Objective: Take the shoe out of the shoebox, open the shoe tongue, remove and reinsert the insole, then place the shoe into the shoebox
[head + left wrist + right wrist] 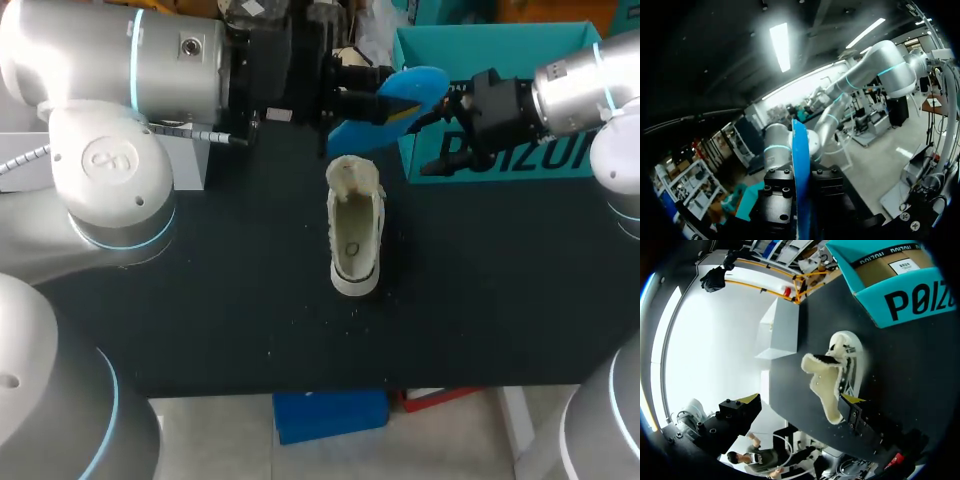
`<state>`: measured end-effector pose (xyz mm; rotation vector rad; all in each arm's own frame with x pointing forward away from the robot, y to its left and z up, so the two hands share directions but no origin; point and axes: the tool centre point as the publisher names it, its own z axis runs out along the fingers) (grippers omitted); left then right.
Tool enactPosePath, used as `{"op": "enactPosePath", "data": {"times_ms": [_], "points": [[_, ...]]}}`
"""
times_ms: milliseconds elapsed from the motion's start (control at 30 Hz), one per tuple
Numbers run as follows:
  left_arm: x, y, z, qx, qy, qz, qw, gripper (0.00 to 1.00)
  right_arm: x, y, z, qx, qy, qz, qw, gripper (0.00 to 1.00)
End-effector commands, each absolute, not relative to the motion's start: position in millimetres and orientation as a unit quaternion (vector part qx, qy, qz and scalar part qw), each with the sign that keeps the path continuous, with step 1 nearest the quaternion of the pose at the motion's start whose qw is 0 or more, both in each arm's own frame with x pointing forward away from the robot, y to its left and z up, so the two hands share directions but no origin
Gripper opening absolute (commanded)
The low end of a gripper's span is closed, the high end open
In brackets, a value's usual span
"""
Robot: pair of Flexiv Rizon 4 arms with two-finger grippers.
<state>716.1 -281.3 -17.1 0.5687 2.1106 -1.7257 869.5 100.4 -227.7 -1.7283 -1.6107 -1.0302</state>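
Note:
A cream, fleece-lined shoe (355,232) lies on the black table (200,300), toe pointing away from me, tongue pulled open. My left gripper (372,92) hangs above the shoe's toe end, shut on the blue insole (405,88). In the left wrist view the insole (800,165) stands edge-on between the two fingers of the left gripper (801,182). My right gripper (448,120) is open just to the right of the insole, in front of the teal shoebox (500,60). In the right wrist view the right gripper (800,399) is spread wide, with the shoe (840,370) and the shoebox (900,295) ahead of it.
The shoebox stands open at the back right of the table, taped and labelled brown cardboard inside it. A grey-white box (780,327) sits at the back left corner. Small white crumbs dot the table around the shoe.

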Motion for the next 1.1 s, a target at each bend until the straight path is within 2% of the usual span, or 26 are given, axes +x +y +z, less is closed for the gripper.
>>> {"op": "enactPosePath", "data": {"times_ms": [33, 500, 567, 1100], "points": [[687, -290, -37, 0.281, 0.724, -0.582, 0.239, 0.00, 869, 101, -229, -0.644, -0.600, -0.385, 0.278, 1.00], [631, -282, -110, 0.476, 0.611, -0.512, 0.372, 0.00, 869, 101, -229, -0.644, -0.600, -0.385, 0.278, 1.00], [621, -280, -126, 0.488, 0.604, -0.512, 0.366, 0.00, 869, 101, -229, -0.644, -0.600, -0.385, 0.278, 1.00], [621, -280, -126, 0.488, 0.604, -0.512, 0.366, 0.00, 869, 101, -229, -0.644, -0.600, -0.385, 0.278, 1.00]]}}
